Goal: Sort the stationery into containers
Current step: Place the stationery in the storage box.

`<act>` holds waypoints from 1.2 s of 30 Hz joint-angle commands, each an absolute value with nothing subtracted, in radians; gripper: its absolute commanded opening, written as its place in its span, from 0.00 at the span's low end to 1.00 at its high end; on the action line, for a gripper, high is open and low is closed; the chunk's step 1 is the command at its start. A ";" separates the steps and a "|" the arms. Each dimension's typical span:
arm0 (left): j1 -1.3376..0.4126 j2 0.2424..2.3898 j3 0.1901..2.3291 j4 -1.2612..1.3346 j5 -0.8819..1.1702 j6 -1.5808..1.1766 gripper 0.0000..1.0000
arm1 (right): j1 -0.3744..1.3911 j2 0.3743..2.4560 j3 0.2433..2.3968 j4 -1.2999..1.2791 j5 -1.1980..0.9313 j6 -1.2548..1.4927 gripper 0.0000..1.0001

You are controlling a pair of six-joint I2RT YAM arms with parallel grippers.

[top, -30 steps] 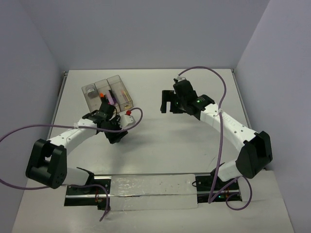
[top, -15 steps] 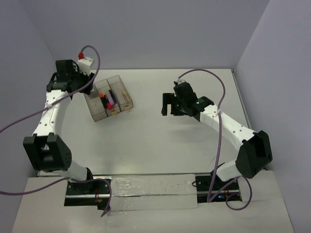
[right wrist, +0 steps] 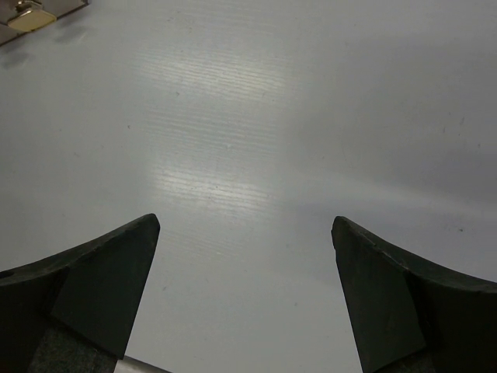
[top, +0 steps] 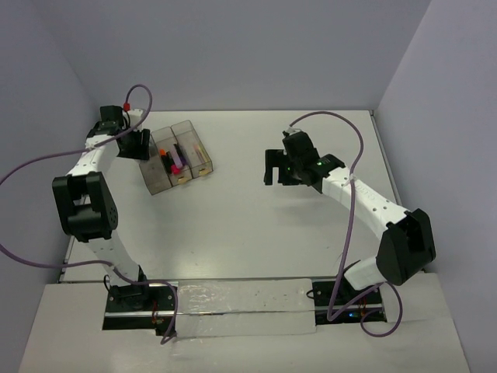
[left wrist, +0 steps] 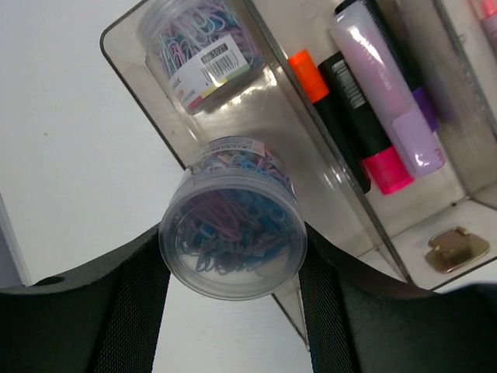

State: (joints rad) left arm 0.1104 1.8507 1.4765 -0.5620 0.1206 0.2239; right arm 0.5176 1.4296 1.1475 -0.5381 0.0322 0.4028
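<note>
Three joined clear bins (top: 155,183) stand at the table's back left. My left gripper (top: 137,144) is over the leftmost bin and shut on a round clear tub of coloured paper clips (left wrist: 231,233). A second such tub (left wrist: 202,43) lies in that bin (left wrist: 124,47). The middle bin holds an orange-tipped black marker (left wrist: 304,66), a lilac marker (left wrist: 380,78) and a pink-red cap (left wrist: 386,171). The right bin holds thin yellow and pink sticks (top: 198,151). My right gripper (top: 273,167) is open and empty over bare table, also in its wrist view (right wrist: 245,225).
A yellowish label (left wrist: 457,249) sits at the end of the middle bin. The left wall stands close beside my left arm (top: 93,155). Purple cables loop off both arms. One bin label shows at the top left of the right wrist view (right wrist: 31,15).
My left arm has swung from the table's middle left up to the back left corner, and its gripper now hangs over the leftmost bin. My right gripper has shifted slightly.
</note>
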 commanded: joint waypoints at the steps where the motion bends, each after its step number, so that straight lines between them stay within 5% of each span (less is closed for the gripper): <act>1: 0.098 1.845 1.452 -0.468 0.183 0.150 0.00 | 0.496 1.406 1.118 -0.514 0.029 0.392 1.00; 14: 0.040 1.919 1.417 -0.442 0.064 0.152 0.01 | 0.469 1.394 1.074 -0.494 0.006 0.383 1.00; 20: 0.036 1.924 1.404 -0.423 0.048 0.131 0.30 | 0.461 1.396 1.075 -0.500 0.006 0.377 1.00; 27: 0.023 1.903 1.421 -0.427 0.007 0.121 0.53 | 0.455 1.412 1.105 -0.530 -0.022 0.360 1.00; 29: 0.020 1.892 1.418 -0.421 0.005 0.114 0.67 | 0.453 1.414 1.116 -0.545 -0.015 0.356 1.00; 36: 0.018 1.879 1.429 -0.391 0.005 0.065 0.75 | 0.448 1.384 1.117 -0.548 -0.002 0.334 1.00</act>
State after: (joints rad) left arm 0.0250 1.9266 1.4025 -0.4472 0.0176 0.1148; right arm 0.4597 1.4271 1.0790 -0.5444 -0.0189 0.3631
